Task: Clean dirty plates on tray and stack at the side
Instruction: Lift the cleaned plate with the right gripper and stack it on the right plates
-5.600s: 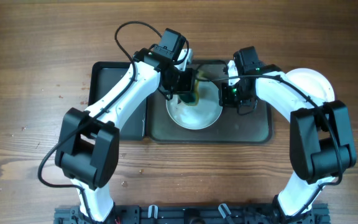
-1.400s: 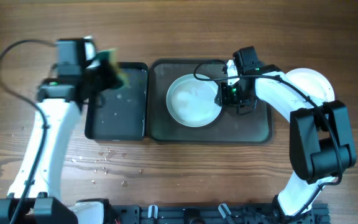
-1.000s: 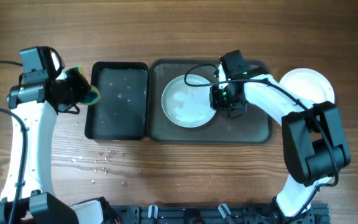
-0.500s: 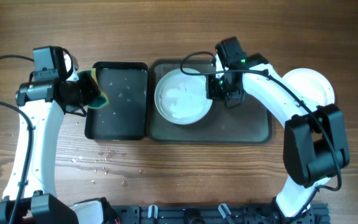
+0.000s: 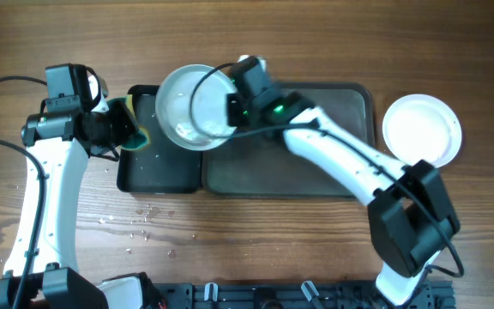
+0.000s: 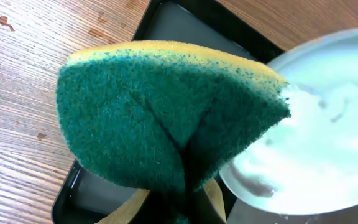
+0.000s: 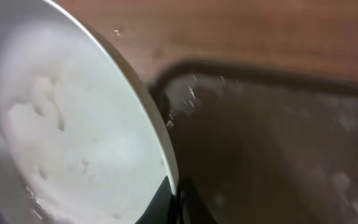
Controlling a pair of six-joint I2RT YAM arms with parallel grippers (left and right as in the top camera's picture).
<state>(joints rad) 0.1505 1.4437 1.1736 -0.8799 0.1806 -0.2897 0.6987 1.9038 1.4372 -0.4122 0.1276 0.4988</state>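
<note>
1. Fingers of the right gripper (image 5: 229,110) are clamped on the rim of one white plate (image 5: 187,118). The right wrist view shows the rim nipped between them and the plate tilted.
2. Left gripper (image 5: 125,129) is squeezed onto the green sponge (image 6: 166,118), which is folded by the grip. It hangs over the left edge of the narrow black tray (image 5: 157,172), just beside the plate's rim.
3. Held plate: over the far right corner of the black tray, and partly over the left edge of the large grey-green tray (image 5: 316,163). Its face carries a wet, foamy film, and no dark smudge can be made out.
4. Grey-green tray: no plates rest on it in the overhead view.
5. Side stack (image 5: 421,129): white plates sit on the table to the right of the grey-green tray. Their number cannot be told from above.
6. Assessment: the task appears near its end. The held plate is judged to be the last one. Remaining work is likely a final wipe or drain, then carrying it across to the side stack.
</note>
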